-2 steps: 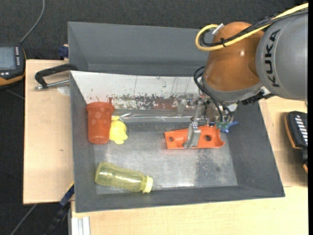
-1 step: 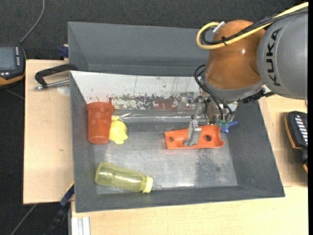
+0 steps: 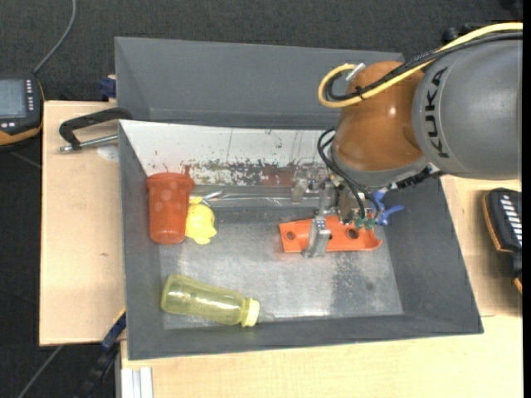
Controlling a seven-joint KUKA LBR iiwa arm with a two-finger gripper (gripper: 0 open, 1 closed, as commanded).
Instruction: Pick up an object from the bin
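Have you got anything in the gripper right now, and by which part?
Cannot tell. The gripper is down at the middle of the orange flat piece, which lies right of centre in the bin; a grip on it isn't visible.

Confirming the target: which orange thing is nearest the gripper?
The flat orange piece right of centre, directly beneath the gripper; the orange cup is far left.

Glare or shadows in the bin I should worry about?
Camera view: the bin's back wall shows speckled reflections along its base; the floor has a pale sheen mid-bin; the arm throws a dark shadow on the floor near the orange flat piece.
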